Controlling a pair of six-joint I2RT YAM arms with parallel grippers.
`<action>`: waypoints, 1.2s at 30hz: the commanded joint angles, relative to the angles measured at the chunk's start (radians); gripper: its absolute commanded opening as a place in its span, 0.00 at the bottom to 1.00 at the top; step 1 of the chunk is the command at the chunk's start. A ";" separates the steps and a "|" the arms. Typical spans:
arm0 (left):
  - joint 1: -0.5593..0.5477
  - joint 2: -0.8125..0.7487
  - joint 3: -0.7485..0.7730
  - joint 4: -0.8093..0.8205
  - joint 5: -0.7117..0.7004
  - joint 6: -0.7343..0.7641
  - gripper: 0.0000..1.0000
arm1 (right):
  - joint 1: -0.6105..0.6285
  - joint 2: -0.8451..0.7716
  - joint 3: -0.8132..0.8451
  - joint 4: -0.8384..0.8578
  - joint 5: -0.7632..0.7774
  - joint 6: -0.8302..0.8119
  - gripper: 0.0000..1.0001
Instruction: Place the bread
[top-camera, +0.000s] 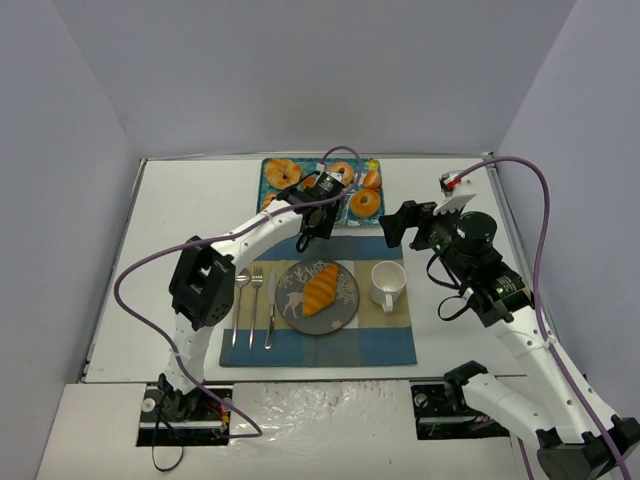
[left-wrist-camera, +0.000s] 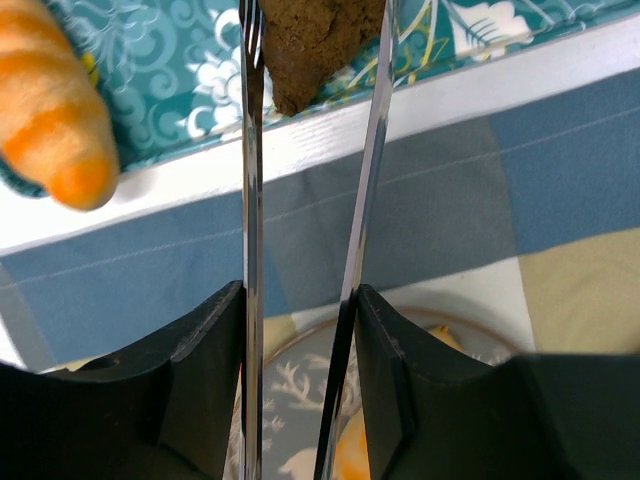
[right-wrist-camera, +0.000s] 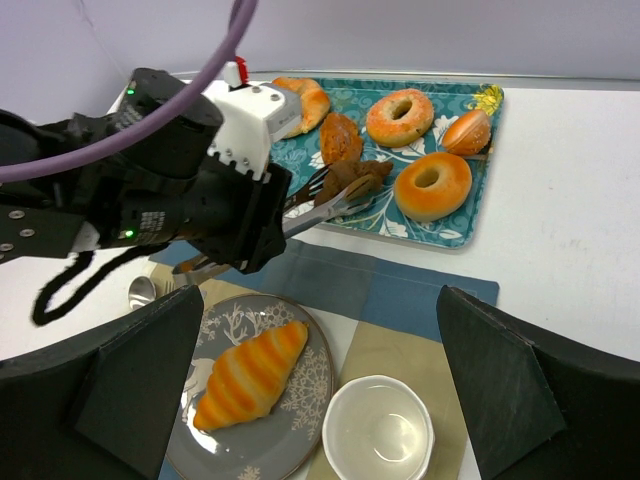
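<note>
- Left pincer (right-wrist-camera: 262, 215) squeezed narrow on tongs (right-wrist-camera: 330, 205). Their tips pinch the brown bread (right-wrist-camera: 352, 178) at the tray's (right-wrist-camera: 478, 190) near edge, probably so it can be carried out.
- Right pincer (right-wrist-camera: 320, 330) wide, empty, above the placemat (right-wrist-camera: 400, 290).
- Tray: two bagels (right-wrist-camera: 400, 117), other rolls.
- Plate (right-wrist-camera: 325, 370): striped croissant (right-wrist-camera: 250, 375).
- Cup (right-wrist-camera: 378, 430): empty.
</note>
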 joint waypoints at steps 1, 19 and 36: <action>-0.010 -0.201 -0.014 0.026 -0.053 0.001 0.06 | 0.009 -0.002 0.009 0.068 0.011 -0.012 1.00; -0.146 -0.521 -0.248 -0.045 -0.191 -0.039 0.05 | 0.013 -0.002 0.012 0.068 0.016 -0.015 1.00; -0.215 -0.821 -0.575 -0.134 -0.194 -0.174 0.05 | 0.020 0.019 0.017 0.071 0.008 -0.015 1.00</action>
